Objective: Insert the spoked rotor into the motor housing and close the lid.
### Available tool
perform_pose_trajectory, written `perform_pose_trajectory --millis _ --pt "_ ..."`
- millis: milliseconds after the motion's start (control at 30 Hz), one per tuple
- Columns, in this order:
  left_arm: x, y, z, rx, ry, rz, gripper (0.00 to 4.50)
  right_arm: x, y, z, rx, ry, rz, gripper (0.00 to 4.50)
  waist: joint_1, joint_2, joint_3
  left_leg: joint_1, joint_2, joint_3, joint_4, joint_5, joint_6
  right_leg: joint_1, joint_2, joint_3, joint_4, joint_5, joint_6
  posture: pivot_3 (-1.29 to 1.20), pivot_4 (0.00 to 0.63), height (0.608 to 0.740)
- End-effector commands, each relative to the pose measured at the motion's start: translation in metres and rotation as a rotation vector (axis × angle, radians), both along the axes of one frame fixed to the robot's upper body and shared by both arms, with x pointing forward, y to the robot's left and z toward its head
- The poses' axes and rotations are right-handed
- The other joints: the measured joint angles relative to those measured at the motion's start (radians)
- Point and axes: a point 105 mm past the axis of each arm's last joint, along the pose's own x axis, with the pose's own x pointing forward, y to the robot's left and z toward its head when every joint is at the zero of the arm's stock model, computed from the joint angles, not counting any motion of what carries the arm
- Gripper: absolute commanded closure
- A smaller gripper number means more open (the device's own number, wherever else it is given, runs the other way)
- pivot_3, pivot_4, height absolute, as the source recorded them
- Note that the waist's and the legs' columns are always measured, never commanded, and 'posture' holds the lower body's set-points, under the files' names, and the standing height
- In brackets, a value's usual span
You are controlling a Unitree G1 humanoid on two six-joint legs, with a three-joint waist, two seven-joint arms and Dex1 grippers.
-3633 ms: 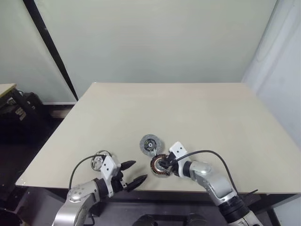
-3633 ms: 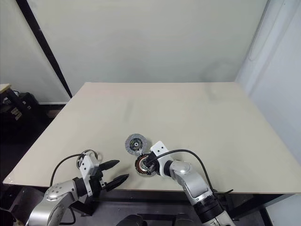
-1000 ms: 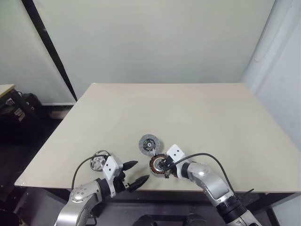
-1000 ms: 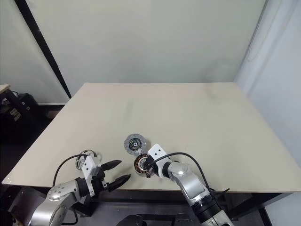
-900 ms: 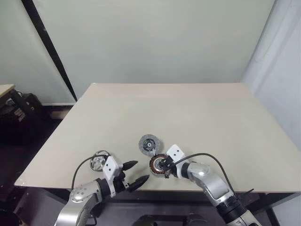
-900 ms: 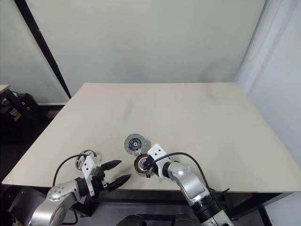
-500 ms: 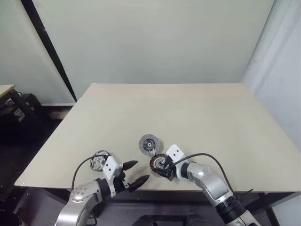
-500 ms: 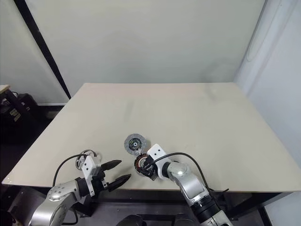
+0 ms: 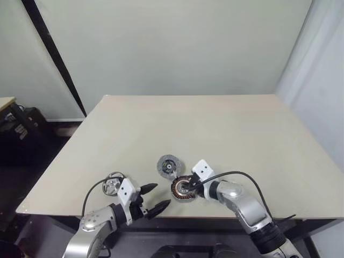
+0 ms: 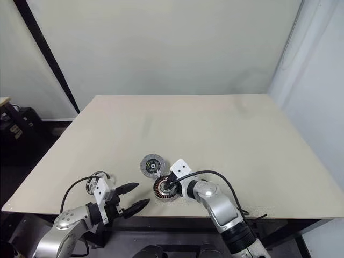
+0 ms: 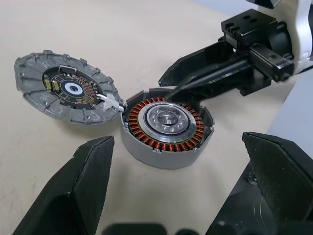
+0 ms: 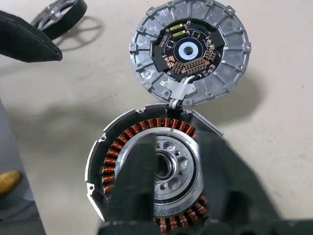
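Right pincer (image 11: 195, 83) nearly closed over motor housing (image 11: 167, 128); contact unclear. Left pincer (image 9: 154, 198) wide open, empty. Lid (image 12: 190, 51) flat beside housing; spoked rotor (image 9: 112, 186) apart at surface edge. Rotor uninserted; next: fetch rotor.

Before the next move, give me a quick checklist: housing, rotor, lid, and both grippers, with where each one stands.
1. Motor housing empty and facing up, copper windings exposed: ok.
2. Spoked rotor inserted: not ok, it lies on the table near the left arm, outside the housing.
3. Lid out of the way: ok, it lies open beside the housing, joined by a short white wire link.
4. Left gripper free to fetch the rotor: ok, open and holding nothing.
5. Right gripper steadying the housing: cannot tell; its fingers reach the housing's centre, but a firm hold is not visible.
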Motion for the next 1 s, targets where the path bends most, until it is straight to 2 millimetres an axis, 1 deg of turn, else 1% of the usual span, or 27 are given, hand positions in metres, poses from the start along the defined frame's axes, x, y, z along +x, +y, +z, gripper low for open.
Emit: perform_pose_trajectory --millis 33,367,633,900,1000 --pt "0.003 0.001 0.006 0.000 -0.037 0.004 0.00 0.003 0.006 0.008 -0.022 -0.064 0.030 4.48 0.000 0.000 0.000 0.000 0.000 0.000 0.000 0.000 0.000 0.000 0.000 0.000 0.000 0.000 0.000 0.00 0.000 0.740" --pt "0.002 0.001 0.006 0.002 -0.036 0.006 0.00 -0.002 0.009 -0.003 -0.072 -0.054 0.067 4.48 -0.006 0.000 0.000 0.000 0.001 0.006 0.000 0.000 0.000 -0.001 0.001 0.005 0.000 0.000 0.000 0.00 0.000 0.740" --pt "0.001 0.000 0.006 0.000 -0.036 0.007 0.00 -0.015 0.017 -0.013 -0.079 -0.025 0.113 4.48 -0.009 -0.001 -0.001 0.001 0.001 0.008 0.000 0.000 0.000 -0.001 0.001 0.007 0.000 0.001 0.001 0.00 0.000 0.740" --pt "0.000 0.001 0.004 -0.004 -0.030 0.014 0.00 -0.017 0.021 -0.015 -0.092 -0.029 0.132 4.48 -0.009 -0.002 -0.001 0.001 0.002 0.009 0.000 0.000 0.000 -0.001 0.001 0.008 0.000 0.001 0.001 0.00 0.000 0.740" --pt "-0.001 0.001 0.004 -0.004 -0.029 0.017 0.00 -0.015 0.021 -0.011 -0.080 -0.036 0.123 4.48 -0.009 -0.002 -0.001 0.001 0.002 0.009 0.000 0.000 0.000 -0.001 0.001 0.008 0.000 0.001 0.001 0.00 0.000 0.740"
